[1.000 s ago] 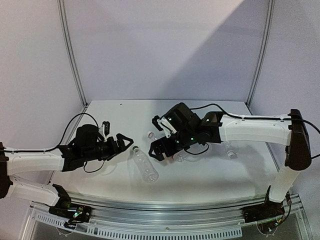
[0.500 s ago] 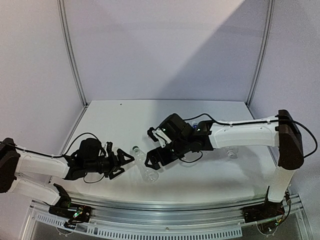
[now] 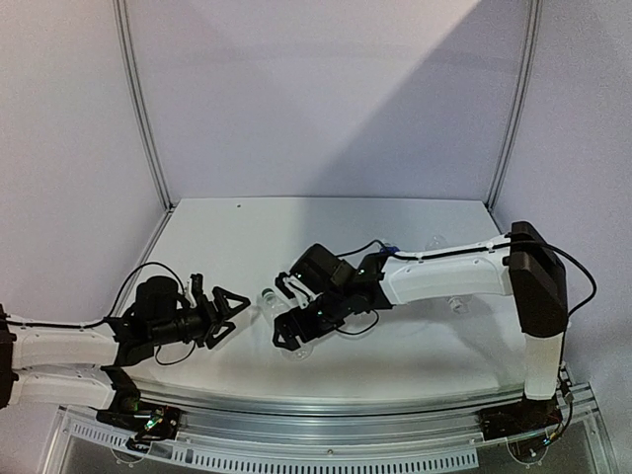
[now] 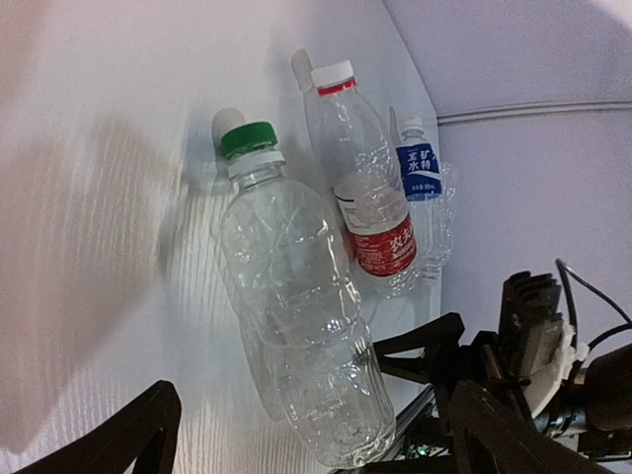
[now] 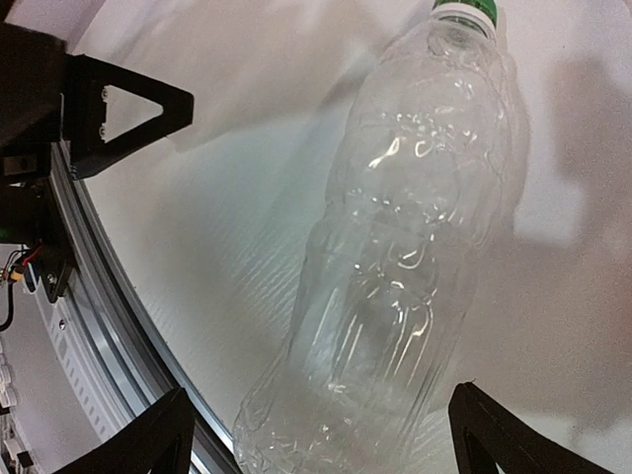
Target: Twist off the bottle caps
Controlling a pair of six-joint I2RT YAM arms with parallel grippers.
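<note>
Our right hand (image 3: 285, 314), released, straddles the clear plastic bottle (image 5: 405, 247) with the round green cap (image 5: 464, 10); our left hand (image 3: 235, 318), also released, hovers near.

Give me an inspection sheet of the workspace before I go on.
Surface: white table, no spills seen.
Job's things: green-capped bottle lying flat, green cap on; red-label bottle and blue-label bottle beyond it, caps on.
Clutter: nothing seen.
Grippers: left gripper open, facing the green-capped bottle; right gripper open, straddling it.
Cables: black cables loop off both arms.
Surroundings: pale walls; metal rail at near edge.
</note>
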